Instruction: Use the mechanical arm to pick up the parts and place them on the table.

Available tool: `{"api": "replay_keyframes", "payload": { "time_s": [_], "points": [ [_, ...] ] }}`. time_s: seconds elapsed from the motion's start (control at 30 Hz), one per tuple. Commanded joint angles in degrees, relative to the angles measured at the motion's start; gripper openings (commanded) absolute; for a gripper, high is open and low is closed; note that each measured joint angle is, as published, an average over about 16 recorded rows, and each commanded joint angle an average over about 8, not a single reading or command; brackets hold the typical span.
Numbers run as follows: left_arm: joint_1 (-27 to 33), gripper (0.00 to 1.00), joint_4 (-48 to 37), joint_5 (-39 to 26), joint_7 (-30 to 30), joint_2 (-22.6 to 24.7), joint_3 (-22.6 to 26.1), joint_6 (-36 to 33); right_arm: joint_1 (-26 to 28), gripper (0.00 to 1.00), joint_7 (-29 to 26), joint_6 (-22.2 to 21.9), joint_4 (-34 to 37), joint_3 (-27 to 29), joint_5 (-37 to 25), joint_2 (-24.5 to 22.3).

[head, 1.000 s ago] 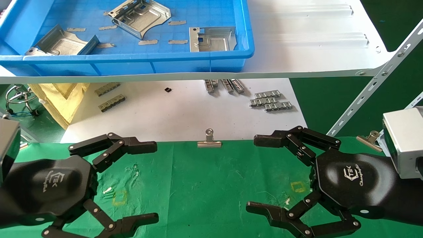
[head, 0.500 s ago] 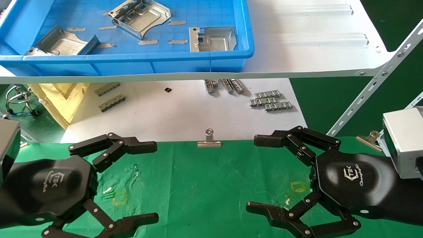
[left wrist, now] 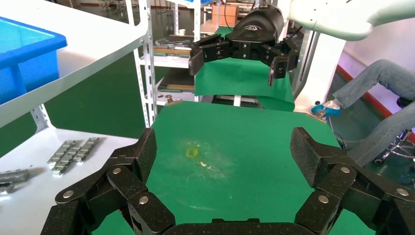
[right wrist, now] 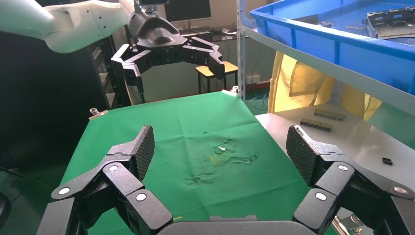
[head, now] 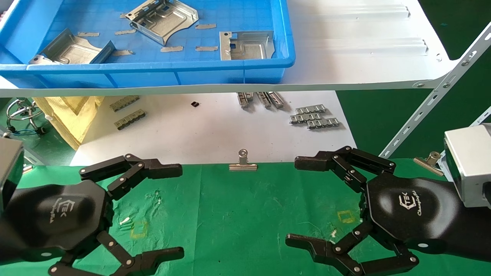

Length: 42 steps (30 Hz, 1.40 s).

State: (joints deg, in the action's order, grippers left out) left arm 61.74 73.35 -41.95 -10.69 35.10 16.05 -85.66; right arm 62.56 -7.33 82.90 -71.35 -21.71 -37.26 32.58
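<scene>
Your left gripper (head: 178, 211) and right gripper (head: 291, 201) are hovering wide open over the table (head: 238, 214).
Three silver embossed parts (head: 245, 45) are lying in the bin (head: 230, 73); its far end is cut off.

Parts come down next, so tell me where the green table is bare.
The table is bare between the left gripper and the right gripper, below the binder clip. The yellow squares lie close by each gripper. All three parts sit in the blue bin.

From our head we look steeply down on the wrinkled green-cloth desk (head: 238, 214); our wrist cameras skim low across it, facing each other, sharing that cloth.
</scene>
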Motion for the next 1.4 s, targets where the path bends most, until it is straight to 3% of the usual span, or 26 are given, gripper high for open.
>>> {"api": "replay_keyframes", "payload": {
  "time_s": [0.03, 0.2, 0.47, 1.4],
  "points": [
    [0.0, 1.0, 0.0, 0.0, 0.0, 0.0, 0.0, 0.0, 0.0, 1.0, 0.0, 0.0, 0.0, 0.0, 0.0, 0.0],
    [0.0, 1.0, 0.0, 0.0, 0.0, 0.0, 0.0, 0.0, 0.0, 1.0, 0.0, 0.0, 0.0, 0.0, 0.0, 0.0],
    [0.0, 1.0, 0.0, 0.0, 0.0, 0.0, 0.0, 0.0, 0.0, 0.0, 0.0, 0.0, 0.0, 0.0, 0.0, 0.0],
    [0.0, 1.0, 0.0, 0.0, 0.0, 0.0, 0.0, 0.0, 0.0, 0.0, 0.0, 0.0, 0.0, 0.0, 0.0, 0.0]
  ]
}}
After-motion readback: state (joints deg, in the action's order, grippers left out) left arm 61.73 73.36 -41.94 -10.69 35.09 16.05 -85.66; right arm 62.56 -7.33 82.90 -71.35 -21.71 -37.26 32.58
